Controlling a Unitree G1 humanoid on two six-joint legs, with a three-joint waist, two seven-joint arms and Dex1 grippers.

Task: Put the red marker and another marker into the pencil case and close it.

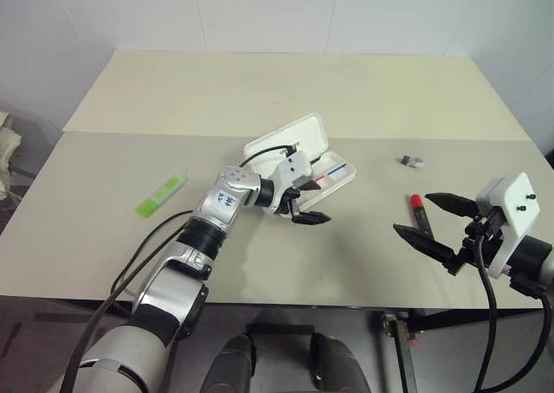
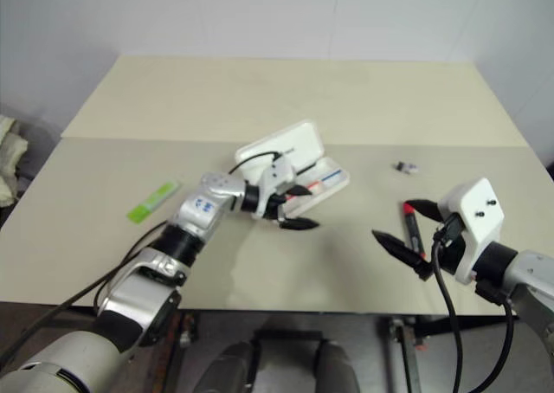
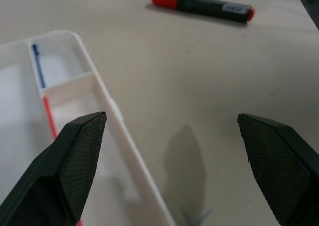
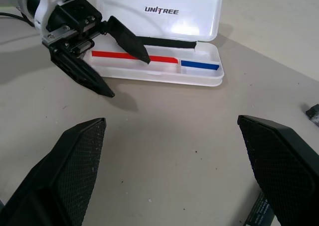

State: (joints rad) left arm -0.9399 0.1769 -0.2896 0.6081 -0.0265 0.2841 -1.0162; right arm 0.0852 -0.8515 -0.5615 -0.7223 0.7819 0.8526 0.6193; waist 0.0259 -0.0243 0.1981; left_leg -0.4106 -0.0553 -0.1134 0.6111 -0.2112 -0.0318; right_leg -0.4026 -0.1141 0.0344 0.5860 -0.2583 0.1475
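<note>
Lying beneath one right gripper (image 1: 430,222) finger: red marker (image 1: 421,213).

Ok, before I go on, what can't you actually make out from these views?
- Small dark object on the table: too small to identify in the eye views, cut by the edge in the right wrist view.
- Red marker: lower barrel hidden behind the right tool.
- Pencil case: near-end tray hidden by the left tool.

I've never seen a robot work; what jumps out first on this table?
An open white pencil case lies mid-table, and the left gripper hangs open at its near edge. On the right, a red marker lies beneath one of the open right gripper's fingers. A green marker sits far left.
</note>
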